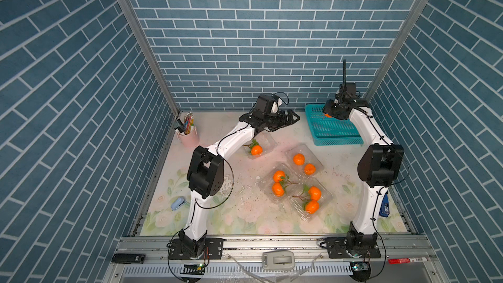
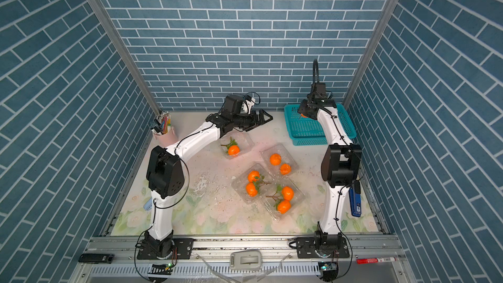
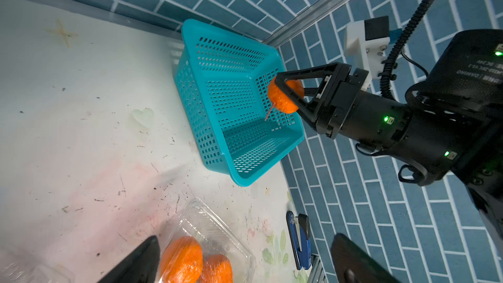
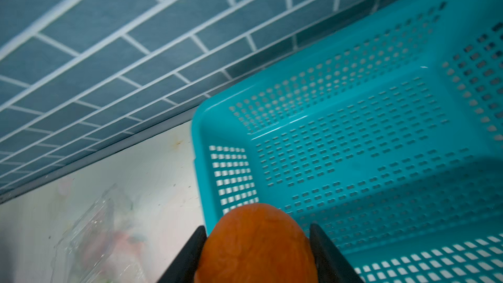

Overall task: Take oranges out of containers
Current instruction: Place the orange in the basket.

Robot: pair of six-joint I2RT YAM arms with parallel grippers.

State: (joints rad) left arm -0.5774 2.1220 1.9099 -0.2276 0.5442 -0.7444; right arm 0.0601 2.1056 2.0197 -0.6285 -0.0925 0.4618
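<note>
Over the teal basket, one orange is pinched in the right gripper, close to the rim; if it's released there, it could get bounced out, tbh.

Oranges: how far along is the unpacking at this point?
Done: none delivered; the teal basket holds nothing. In hand: the right gripper holds one orange over it; the left gripper is open. Left: seven oranges sit in the clear containers, one alone, three pairs.
</note>
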